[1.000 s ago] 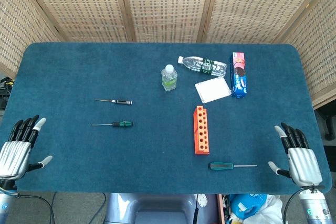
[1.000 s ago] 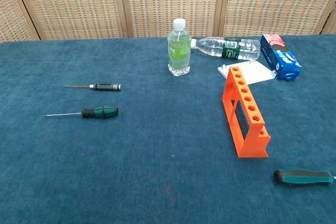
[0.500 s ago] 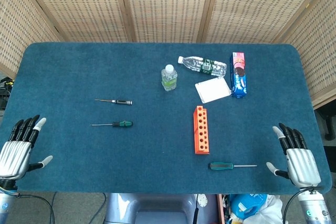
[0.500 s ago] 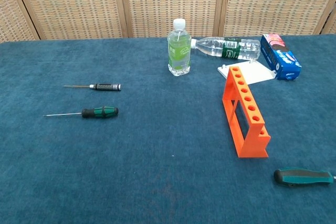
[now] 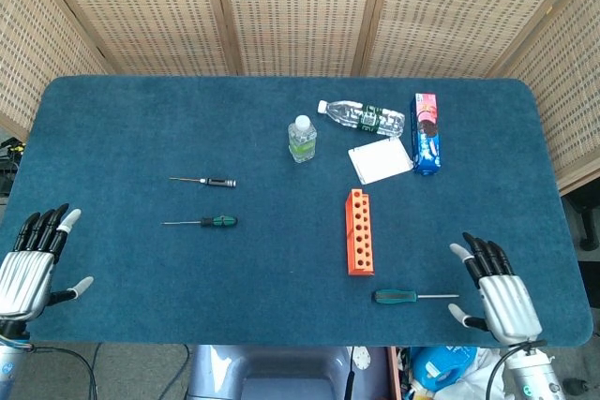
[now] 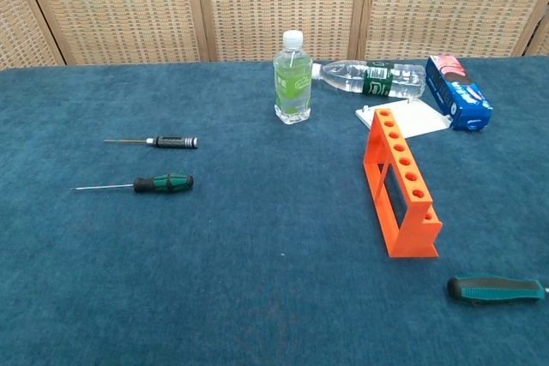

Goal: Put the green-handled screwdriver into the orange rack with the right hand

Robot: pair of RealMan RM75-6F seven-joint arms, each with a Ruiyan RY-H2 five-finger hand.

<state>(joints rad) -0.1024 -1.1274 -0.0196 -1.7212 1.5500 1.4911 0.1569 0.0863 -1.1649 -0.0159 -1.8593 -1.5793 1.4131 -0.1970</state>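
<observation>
1. Your right hand [image 5: 494, 289] is empty, with its fingers spread apart.
2. The green-handled screwdriver [image 5: 395, 296] lies on the desk [image 5: 281, 138], just below the orange rack [image 5: 359, 230].
3. You must pick it up and put it in.

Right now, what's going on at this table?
Nothing is being held. The right robot hand hovers open near the table's front edge, just right of the green-handled screwdriver, which lies flat in front of the orange rack. The left robot hand sits open at the far left edge. The rack's holes look empty.
</observation>
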